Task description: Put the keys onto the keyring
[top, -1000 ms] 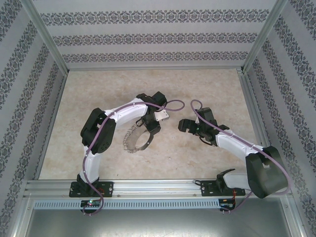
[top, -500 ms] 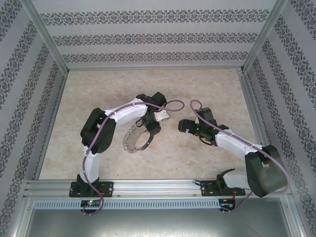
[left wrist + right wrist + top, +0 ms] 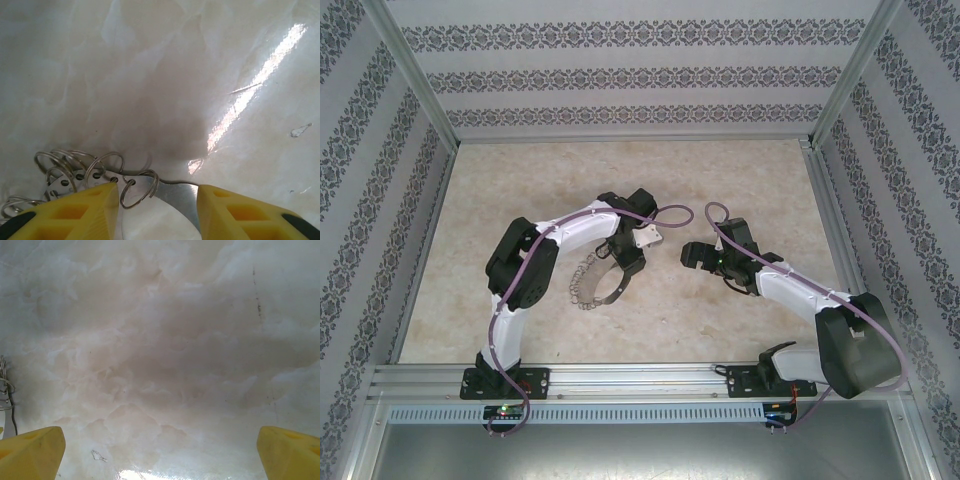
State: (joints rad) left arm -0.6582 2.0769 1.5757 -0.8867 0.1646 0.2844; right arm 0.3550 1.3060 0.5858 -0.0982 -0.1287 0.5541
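Two arms, top view: we see the left arm [image 3: 520, 265] bent to the right and the right arm [image 3: 800, 290] bent to the left over the pale marbled table [image 3: 740, 180]. Their heads are near each other but apart.
Top view, left gripper [image 3: 620, 268]: it sits over the right part of the keyring [image 3: 608, 297]. From here we cannot tell how its fingers stand.
Top view, keyring: it is near the middle of the table, just beside the left forearm. Its wire loops [image 3: 581, 282] fringe the left rim.
Top view, right gripper [image 3: 692, 254]: it points to the left and is apart from the hoop.
Left wrist view, left gripper [image 3: 157, 205]: the yellow fingers [image 3: 75, 212] are about half apart. The grey band of the keyring [image 3: 175, 192] runs from one finger to the other, but they do not squeeze the hoop yet.
Left wrist view, wire loops [image 3: 80, 170]: many crowd by the finger at the left of this view, and one lies in the gap.
Left wrist view, mark [image 3: 300, 131]: a tiny pale scuff, as we take it, is on the table [image 3: 150, 75], well to the right of the fingers.
Right wrist view, right gripper [image 3: 160, 442]: it is spread wide, its yellow fingers [image 3: 35, 450] in the two bottom corners and bare table [image 3: 165, 340] under the gap.
Right wrist view, mark [image 3: 98, 456]: a tiny pale scuff is on the table near the finger at the left.
Right wrist view, wire loops [image 3: 5, 385]: a few show at the left edge.
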